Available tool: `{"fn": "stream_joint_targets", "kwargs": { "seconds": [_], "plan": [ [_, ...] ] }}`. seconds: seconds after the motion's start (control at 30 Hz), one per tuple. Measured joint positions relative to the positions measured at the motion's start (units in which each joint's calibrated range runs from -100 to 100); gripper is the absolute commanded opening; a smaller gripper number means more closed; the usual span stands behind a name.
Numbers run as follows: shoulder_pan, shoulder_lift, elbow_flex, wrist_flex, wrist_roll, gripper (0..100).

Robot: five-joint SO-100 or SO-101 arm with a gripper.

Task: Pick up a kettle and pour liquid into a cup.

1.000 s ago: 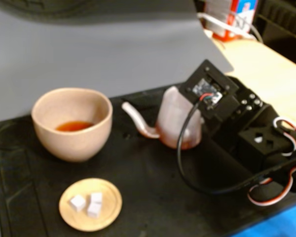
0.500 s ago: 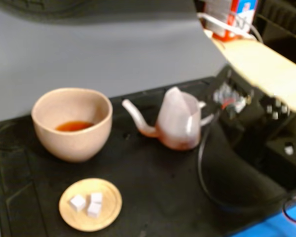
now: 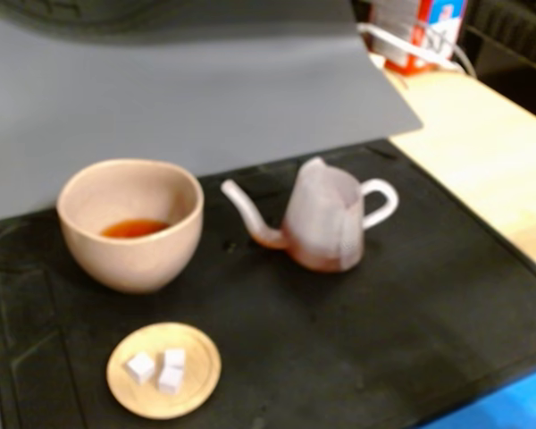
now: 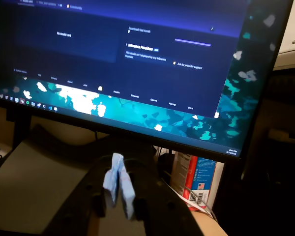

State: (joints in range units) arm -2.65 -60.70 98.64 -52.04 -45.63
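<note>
The pinkish translucent kettle (image 3: 326,223) stands upright on the black mat (image 3: 384,340) in the fixed view, its spout pointing left toward the cup and its handle to the right. A brownish tint shows at its base. The beige-pink cup (image 3: 129,223) stands left of it, apart, with a little orange-brown liquid (image 3: 134,229) at the bottom. My gripper does not show in the fixed view. In the wrist view my gripper (image 4: 119,189) is at the bottom edge, its blue-taped fingertips (image 4: 111,179) together and holding nothing, raised and facing a monitor. Kettle and cup are out of the wrist view.
A round wooden saucer (image 3: 163,369) with three white cubes (image 3: 159,366) lies in front of the cup. A grey sheet (image 3: 188,98) covers the back. Light wooden tabletop (image 3: 482,152) lies right of the mat. A large lit monitor (image 4: 137,59) fills the wrist view.
</note>
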Motion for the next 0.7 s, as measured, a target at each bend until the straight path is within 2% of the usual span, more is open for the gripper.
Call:
{"fn": "stream_joint_targets", "kwargs": {
  "seconds": [0.07,0.1,0.13,0.17,0.23,0.3,0.33,0.4,0.43,0.57,0.7],
  "plan": [
    [-0.1,-15.2,0.3,20.0,0.0,1],
    [-0.1,-25.8,0.3,34.6,-0.2,1],
    [-0.1,-33.0,0.9,48.1,-2.0,1],
    [-0.2,-37.6,0.9,57.3,-4.5,1],
    [-0.2,-37.7,1.0,61.8,-5.9,1],
    [-0.1,-37.5,1.0,80.1,-5.9,1],
    [-0.2,-38.1,1.0,80.9,-5.9,1],
    [-0.1,-37.8,1.0,107.1,-5.9,1],
    [-0.1,-37.9,1.0,113.6,-5.9,1],
    [-0.1,-38.1,1.0,126.0,-5.9,1],
    [-0.1,-37.9,1.0,127.4,-5.9,1]
  ]
}}
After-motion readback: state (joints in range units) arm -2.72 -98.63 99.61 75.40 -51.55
